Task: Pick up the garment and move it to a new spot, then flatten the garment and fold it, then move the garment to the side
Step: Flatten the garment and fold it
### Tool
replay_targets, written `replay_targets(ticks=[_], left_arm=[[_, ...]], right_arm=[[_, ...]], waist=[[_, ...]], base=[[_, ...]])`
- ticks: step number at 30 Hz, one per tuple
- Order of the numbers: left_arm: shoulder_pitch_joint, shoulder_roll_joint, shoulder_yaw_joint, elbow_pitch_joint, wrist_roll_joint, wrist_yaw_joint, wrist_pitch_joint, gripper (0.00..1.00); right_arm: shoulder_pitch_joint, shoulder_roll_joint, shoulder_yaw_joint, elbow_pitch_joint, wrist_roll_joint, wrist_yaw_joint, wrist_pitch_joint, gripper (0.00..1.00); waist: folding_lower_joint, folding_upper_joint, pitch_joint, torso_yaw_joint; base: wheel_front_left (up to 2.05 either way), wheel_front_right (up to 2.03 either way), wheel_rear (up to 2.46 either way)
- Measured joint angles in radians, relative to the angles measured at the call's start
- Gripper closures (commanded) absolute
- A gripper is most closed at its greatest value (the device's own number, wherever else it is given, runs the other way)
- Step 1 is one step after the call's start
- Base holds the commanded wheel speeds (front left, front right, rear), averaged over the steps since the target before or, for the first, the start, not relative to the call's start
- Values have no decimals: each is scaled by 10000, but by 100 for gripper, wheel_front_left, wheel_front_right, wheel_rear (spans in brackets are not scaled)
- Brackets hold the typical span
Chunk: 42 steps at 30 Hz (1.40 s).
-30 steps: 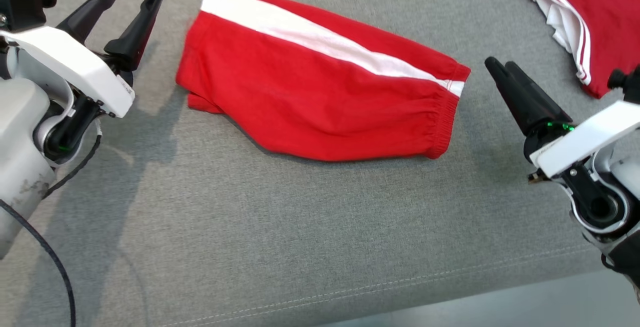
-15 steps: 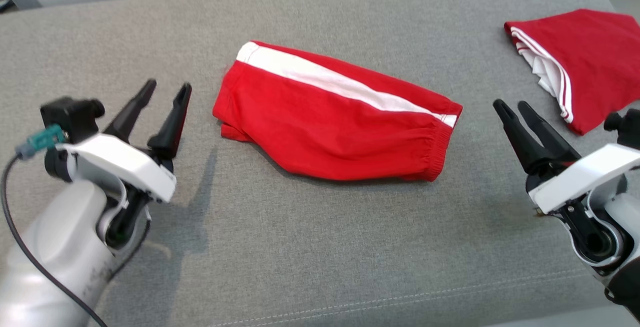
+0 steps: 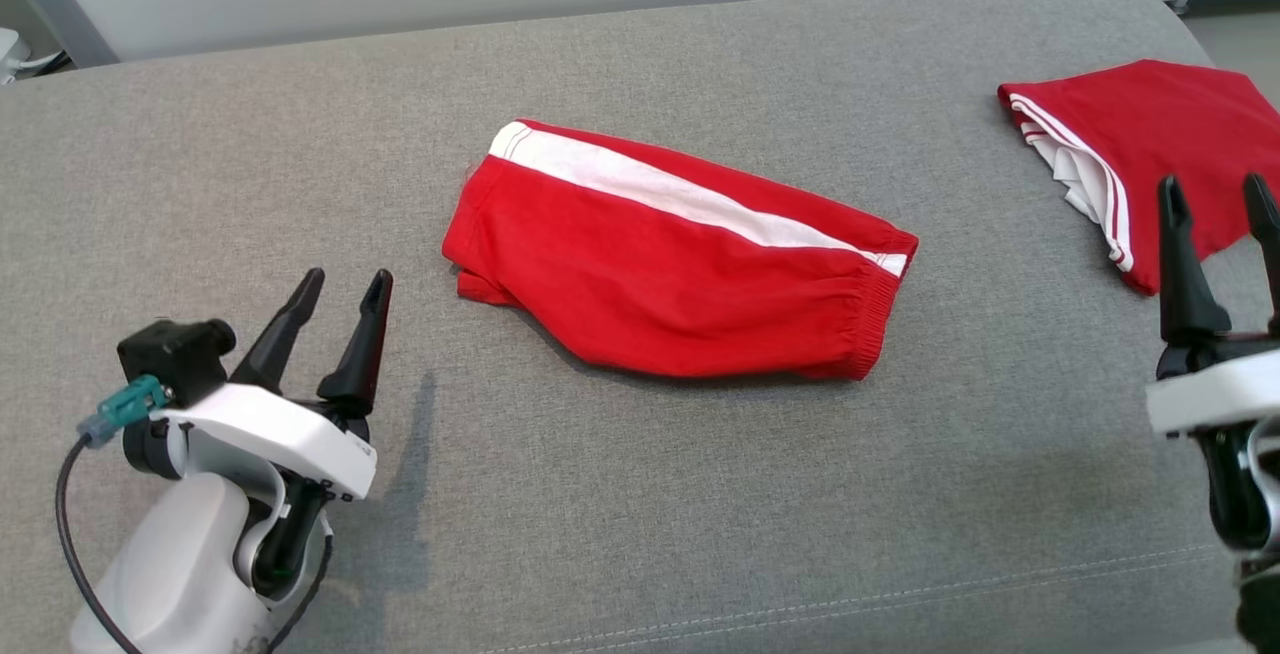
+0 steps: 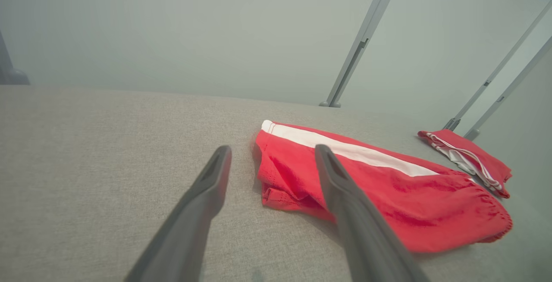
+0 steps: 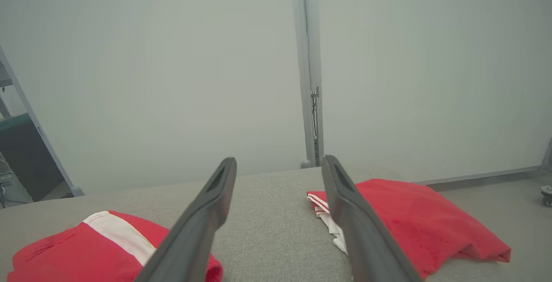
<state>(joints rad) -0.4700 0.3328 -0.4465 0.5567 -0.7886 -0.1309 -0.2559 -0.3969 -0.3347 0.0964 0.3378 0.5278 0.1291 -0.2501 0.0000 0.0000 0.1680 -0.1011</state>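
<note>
The garment (image 3: 680,264) is a pair of red shorts with a white side stripe, lying folded and flat in the middle of the grey cushioned surface (image 3: 700,494). It also shows in the left wrist view as the garment (image 4: 388,195) and in the right wrist view as the garment (image 5: 86,247). My left gripper (image 3: 348,281) stands open at the lower left, apart from the garment's left end, with nothing between its fingers. In its own view, the left gripper (image 4: 271,149) points at that end. My right gripper (image 3: 1212,184) is open at the right edge, empty, as is the right gripper (image 5: 278,160).
A second red garment with white trim (image 3: 1150,134) lies folded at the far right, just beyond my right fingertips; it shows too as the second garment (image 4: 470,159) and the second garment (image 5: 409,217). A pale wall with metal posts (image 4: 362,45) backs the surface. A stitched seam runs near the front edge.
The head camera has tilted up, so the whole picture shifted. My left gripper has drawn back toward the near edge. My right gripper has swung from pointing at the garment to pointing straight ahead. The garment lies unchanged.
</note>
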Motion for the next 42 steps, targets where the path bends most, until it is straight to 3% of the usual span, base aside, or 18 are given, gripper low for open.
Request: replay_targets(ticks=[4,10,18,30,37,42], left_arm=[[297,-301,347,-13,263,0,0,0],[438,-702,857,58,336,0,0,0],[419,-1032,1260,809,228,0,0,0],[-1059,-1231,387,2663,-955,0,146,0],[-2009,-1308,355,4364,-1325,0,479,0],[-2486,-1584,395,4602,-1848,2,548,0]], right_arm=[[955,1024,-1162,-890,-2006,0,-4,0],[1896,2052,-1615,-1367,-3045,2,-12,0],[2173,2357,-1622,-1340,-3195,2,-12,0],[2168,2401,-1392,-1225,-3185,2,-12,0],[2023,2499,-1231,-963,-3068,2,-12,0],[1966,2585,-1225,-941,-2884,2,-12,0]], waist=[[0,0,-30,3],[0,0,50,-84],[0,0,271,-322],[0,0,800,-944],[0,0,1050,-1327],[0,0,1240,-1490]], base=[[0,0,0],[0,0,0],[0,0,0],[0,0,0],[0,0,0],[0,0,0]])
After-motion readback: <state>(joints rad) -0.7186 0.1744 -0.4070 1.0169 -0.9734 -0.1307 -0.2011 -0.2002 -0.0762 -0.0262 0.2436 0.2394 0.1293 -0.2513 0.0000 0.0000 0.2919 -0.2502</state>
